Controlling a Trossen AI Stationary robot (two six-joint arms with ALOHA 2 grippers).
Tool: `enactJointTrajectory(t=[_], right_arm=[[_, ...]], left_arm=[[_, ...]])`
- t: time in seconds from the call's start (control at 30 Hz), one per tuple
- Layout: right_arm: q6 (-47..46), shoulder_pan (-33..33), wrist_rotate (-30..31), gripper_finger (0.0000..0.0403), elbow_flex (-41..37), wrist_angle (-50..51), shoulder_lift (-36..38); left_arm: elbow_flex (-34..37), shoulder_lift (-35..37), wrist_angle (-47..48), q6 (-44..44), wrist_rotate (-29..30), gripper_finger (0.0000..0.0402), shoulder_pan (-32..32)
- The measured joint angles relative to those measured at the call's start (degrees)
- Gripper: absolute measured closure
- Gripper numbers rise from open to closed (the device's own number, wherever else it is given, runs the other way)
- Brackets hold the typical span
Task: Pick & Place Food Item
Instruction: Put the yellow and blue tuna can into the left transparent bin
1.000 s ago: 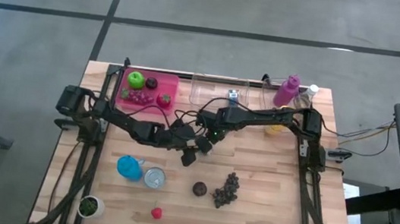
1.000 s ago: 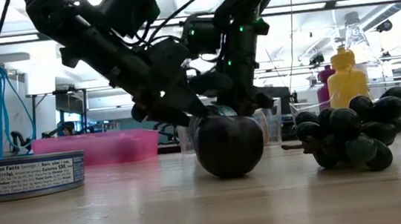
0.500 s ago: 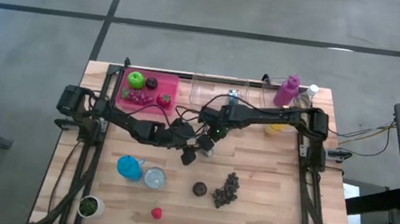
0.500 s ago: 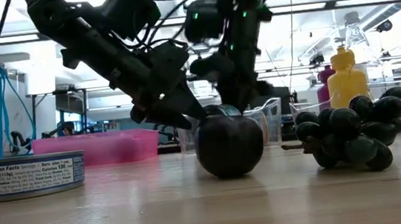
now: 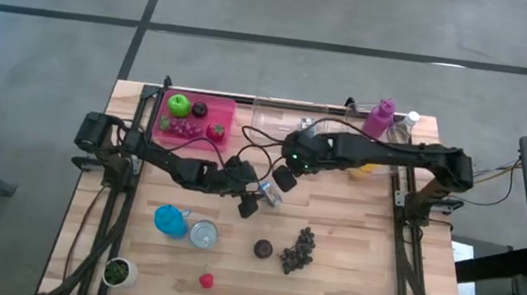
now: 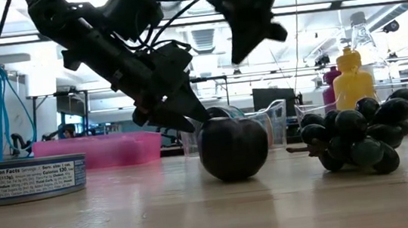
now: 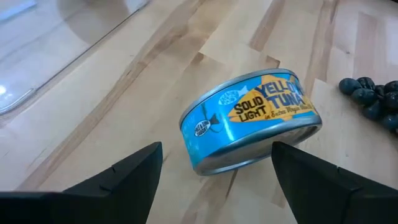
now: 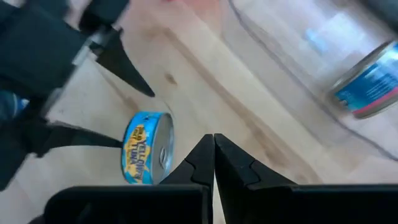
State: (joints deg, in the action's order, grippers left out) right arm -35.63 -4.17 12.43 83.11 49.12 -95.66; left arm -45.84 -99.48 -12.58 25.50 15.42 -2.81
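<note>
Yellowfin tuna can (image 7: 252,121): tipped on its side at mid-counter (image 5: 354,229), just off the clear bin's (image 5: 282,120) front edge, ungripped.
Left gripper (image 7: 214,171): low at the can, fingers (image 7: 115,177) spread wide either side of it, empty.
Right gripper (image 8: 213,140): raised above the can, fingers pressed together, empty.
Also on the counter: dark plum (image 6: 233,148) and black grapes (image 6: 358,136) toward the front edge; pink tray (image 5: 196,119) at the back left; blue bottle (image 5: 171,221) and a second tin (image 5: 203,234) front left.
</note>
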Motion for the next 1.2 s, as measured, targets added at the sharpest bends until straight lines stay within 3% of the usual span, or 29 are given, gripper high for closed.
enactJointTrajectory(t=[0.13, 0.63, 1.2], right_arm=[[0.7, 3.5, 3.7, 0.0394, 0.0, 0.4, 2.4], [-3.8, 9.3, 4.2, 0.0382, 0.0, 0.4, 4.8], [-3.7, 9.9, -0.8, 0.0200, 0.0, 0.0, 1.8]], left_arm=[[0.0, 0.0, 0.1, 0.0, 0.0, 0.0103, 0.2], [0.0, 0.0, 0.1, -3.1, -0.4, 0.0113, 0.7], [0.0, 0.0, 0.1, -5.2, -0.9, 0.0124, 1.1]])
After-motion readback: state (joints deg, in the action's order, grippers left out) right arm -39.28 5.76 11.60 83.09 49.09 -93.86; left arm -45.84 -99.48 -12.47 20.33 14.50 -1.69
